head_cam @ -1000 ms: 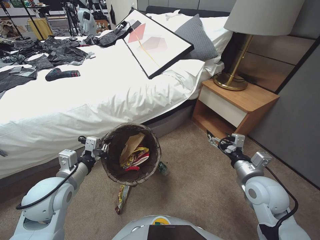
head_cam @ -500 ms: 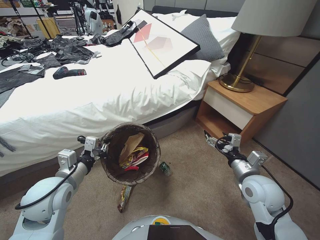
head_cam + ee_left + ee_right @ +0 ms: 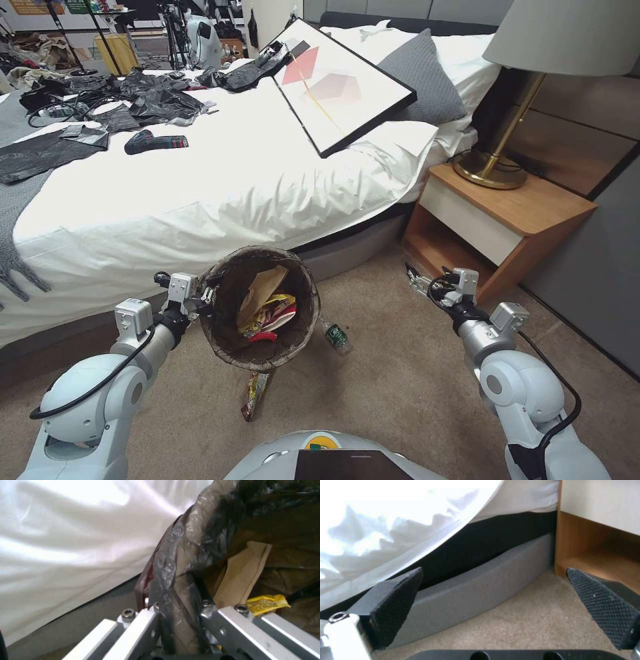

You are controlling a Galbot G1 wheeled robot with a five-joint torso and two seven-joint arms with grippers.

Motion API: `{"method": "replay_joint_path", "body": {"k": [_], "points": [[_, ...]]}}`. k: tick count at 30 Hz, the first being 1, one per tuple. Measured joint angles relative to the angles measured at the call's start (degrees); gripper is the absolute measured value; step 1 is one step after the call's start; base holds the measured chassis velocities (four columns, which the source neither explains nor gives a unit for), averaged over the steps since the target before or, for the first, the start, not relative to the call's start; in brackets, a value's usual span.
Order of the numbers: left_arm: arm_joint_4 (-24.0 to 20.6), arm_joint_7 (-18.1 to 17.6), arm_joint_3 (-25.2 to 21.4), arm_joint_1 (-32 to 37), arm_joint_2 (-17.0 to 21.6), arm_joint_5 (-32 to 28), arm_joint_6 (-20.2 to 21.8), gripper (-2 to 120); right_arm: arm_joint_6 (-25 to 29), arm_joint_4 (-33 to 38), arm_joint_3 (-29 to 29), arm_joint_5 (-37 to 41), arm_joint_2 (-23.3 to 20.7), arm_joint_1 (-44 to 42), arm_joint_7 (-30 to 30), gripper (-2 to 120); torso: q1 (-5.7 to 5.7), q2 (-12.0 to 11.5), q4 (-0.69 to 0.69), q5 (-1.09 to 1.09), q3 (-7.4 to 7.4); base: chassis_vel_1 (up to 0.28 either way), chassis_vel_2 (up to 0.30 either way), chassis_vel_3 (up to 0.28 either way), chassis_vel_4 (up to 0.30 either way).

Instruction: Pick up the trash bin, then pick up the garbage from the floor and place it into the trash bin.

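The trash bin, lined with a dark bag, hangs tilted above the floor. My left gripper is shut on its left rim. In the left wrist view the fingers clamp the bag-covered rim. Garbage lies inside: a brown paper bag and yellow and red wrappers. On the carpet a green-labelled bottle lies right of the bin, and a snack wrapper lies below it. My right gripper is open and holds nothing, low near the nightstand.
A bed with a white sheet runs across behind the bin; its grey base is close ahead of the right gripper. A wooden nightstand with a brass lamp stands at right. Open carpet lies between the arms.
The whole view has shifted right, so the camera moved. More of the bottle shows from behind the bin. Both arms keep their pose.
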Motion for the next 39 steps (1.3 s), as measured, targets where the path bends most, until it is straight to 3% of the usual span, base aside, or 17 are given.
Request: {"method": "replay_joint_path", "body": {"k": [39], "points": [[0.33, -0.13, 0.0, 0.05, 0.62, -0.22, 0.0, 0, 0.05, -0.57, -1.22, -0.64, -0.05, -0.23, 0.29, 100, 0.0, 0.0, 0.0, 0.0, 0.0, 0.0, 0.001, 0.001, 0.001]]}}
